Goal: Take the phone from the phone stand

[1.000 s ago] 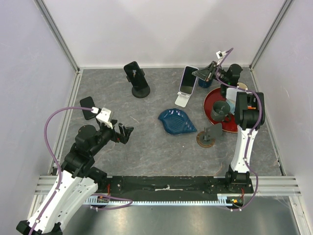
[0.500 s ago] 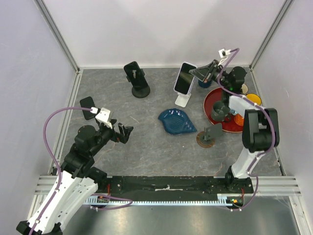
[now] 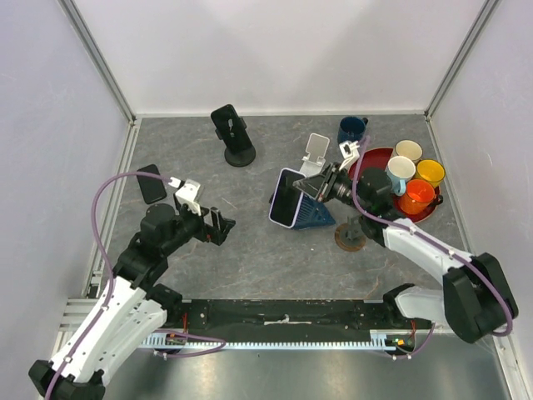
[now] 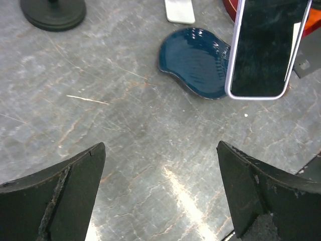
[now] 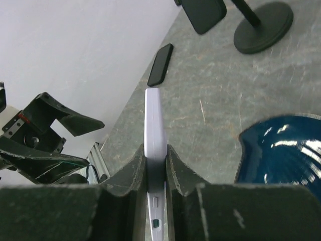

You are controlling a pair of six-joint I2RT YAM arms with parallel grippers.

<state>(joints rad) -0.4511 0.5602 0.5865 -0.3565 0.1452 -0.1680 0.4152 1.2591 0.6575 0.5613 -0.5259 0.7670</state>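
Phone (image 3: 287,198), white-edged with a dark screen, gripped by its thin edge between the closed fingers (image 5: 131,173) of the right gripper (image 3: 310,187). It is held tilted in the air over the left end of the blue dish (image 4: 193,60), apart from the white phone stand (image 3: 314,152), which sits on the table just behind. The wrist view shows the phone's edge seated squarely in the narrow gap between the two pads. The left gripper (image 3: 218,227) hovers over bare grey table (image 3: 250,258) at left of centre, its jaws spread wide with only the table surface between them. A black stand (image 3: 237,154) carrying a dark phone stands at the back. Another black phone (image 3: 151,182) lies flat near the left wall. A red tray (image 3: 360,167) of cups sits at the right, with a dark blue mug (image 3: 351,129) behind it.
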